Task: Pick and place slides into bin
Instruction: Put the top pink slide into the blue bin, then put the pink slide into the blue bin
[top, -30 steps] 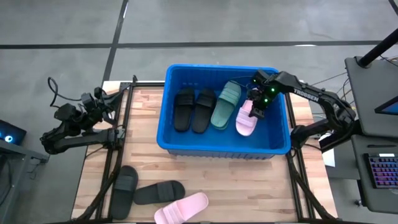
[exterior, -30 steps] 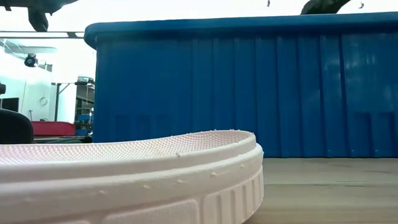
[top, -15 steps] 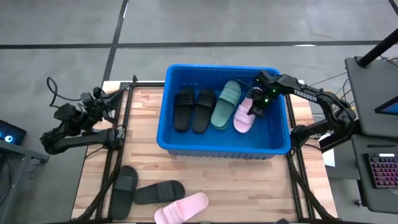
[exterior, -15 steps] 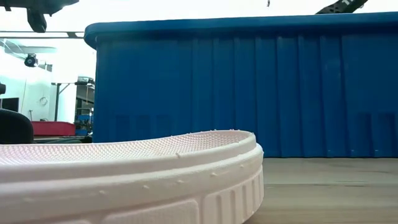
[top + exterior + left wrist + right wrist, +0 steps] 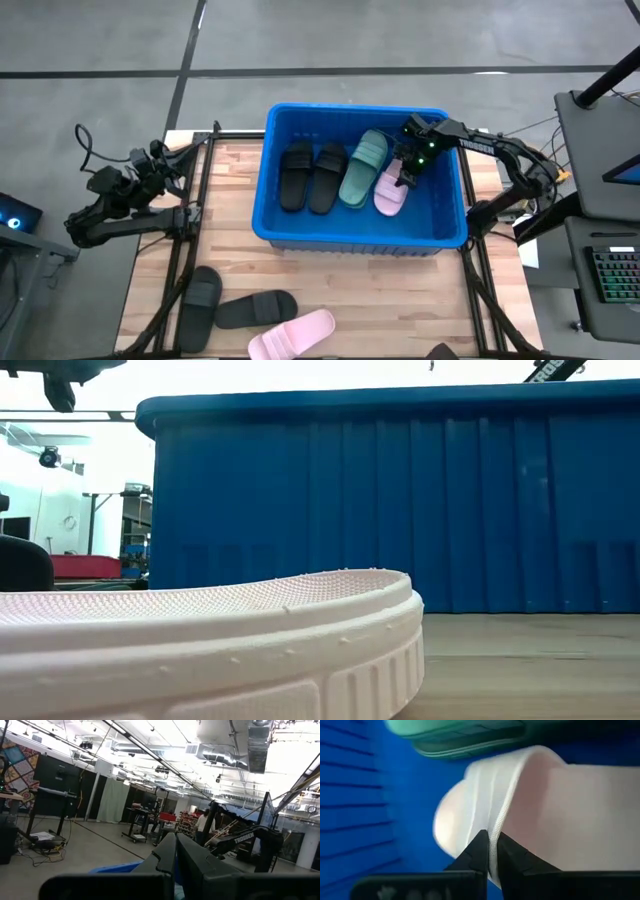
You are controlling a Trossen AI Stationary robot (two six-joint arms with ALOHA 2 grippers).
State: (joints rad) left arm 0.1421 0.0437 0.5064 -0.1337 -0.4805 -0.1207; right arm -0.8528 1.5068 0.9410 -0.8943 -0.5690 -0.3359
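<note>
The blue bin (image 5: 262,190) stands at the table's far middle. Two black slides (image 5: 310,178), a dark green slide (image 5: 362,166) and a pale pink slide (image 5: 388,192) are inside it. My right gripper (image 5: 407,172) reaches down into the bin and is just starting to open on that pink slide (image 5: 555,815). Two more black slides (image 5: 228,304) and a second pink slide (image 5: 292,335) lie flat on the table near its front edge. My left gripper (image 5: 175,160) is shut and empty, held above the table's left edge. The second green slide is out of view. My right gripper pinches the edge of the pink slide's strap band (image 5: 496,836) between its two fingers, near the slide's middle. The fingers come from above, slanting down from the table's right. Whether the slide rests on the bin floor, I cannot tell.
The bin's rim and tall walls (image 5: 400,500) surround my right gripper. The green slide lies right beside the held pink one. The table's pink slide (image 5: 200,640) fills the low view's foreground. Bare wood (image 5: 400,300) shows in front of the bin, to the right of the loose slides.
My right gripper has gone a little toward the table's left inside the bin, toward the green slide, and is just starting to open on the pink slide. The pink slide has shifted with it and now lies closer to the green slide.
</note>
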